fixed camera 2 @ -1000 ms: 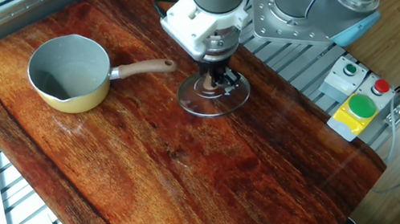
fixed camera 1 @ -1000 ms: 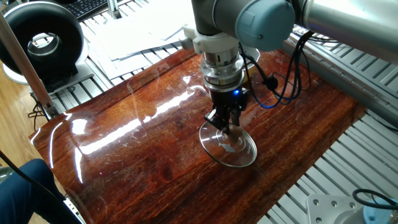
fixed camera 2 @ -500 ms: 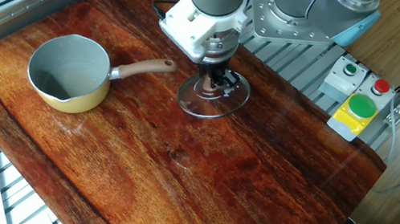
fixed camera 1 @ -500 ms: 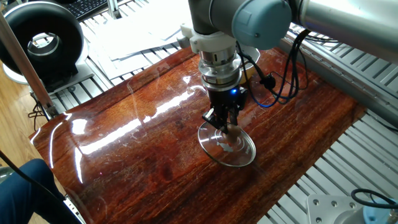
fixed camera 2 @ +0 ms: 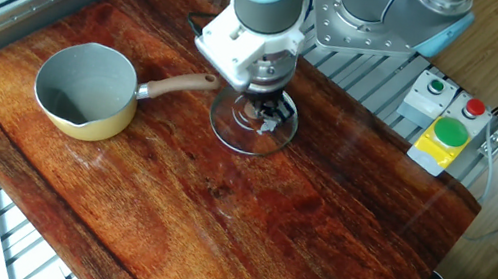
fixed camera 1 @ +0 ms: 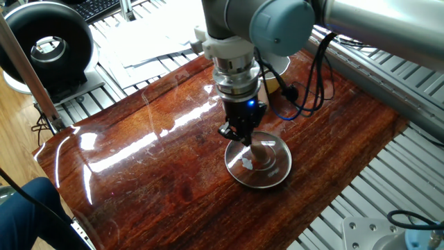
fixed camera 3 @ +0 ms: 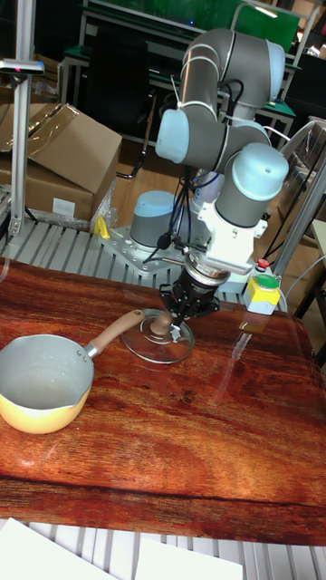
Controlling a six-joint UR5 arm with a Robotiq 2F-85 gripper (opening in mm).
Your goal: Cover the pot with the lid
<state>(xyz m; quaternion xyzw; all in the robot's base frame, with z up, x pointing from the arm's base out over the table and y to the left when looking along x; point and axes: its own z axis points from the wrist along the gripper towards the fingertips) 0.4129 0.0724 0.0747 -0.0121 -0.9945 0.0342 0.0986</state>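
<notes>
Glass lid [fixed camera 2: 251,128] lies on the table, its wooden knob free of the closed hand [fixed camera 2: 269,112], beside the pot [fixed camera 2: 87,90].

the gripper [fixed camera 1: 241,133] points straight down over the glass lid [fixed camera 1: 259,164] (fingertips by its brown knob [fixed camera 1: 262,148]), above the glossy wooden table [fixed camera 1: 139,153].

My arm reaches down steeply over the table, wrist vertical; my gripper [fixed camera 1: 239,134] points straight down, fingers closed together, holding nothing, just above the lid.
</notes>
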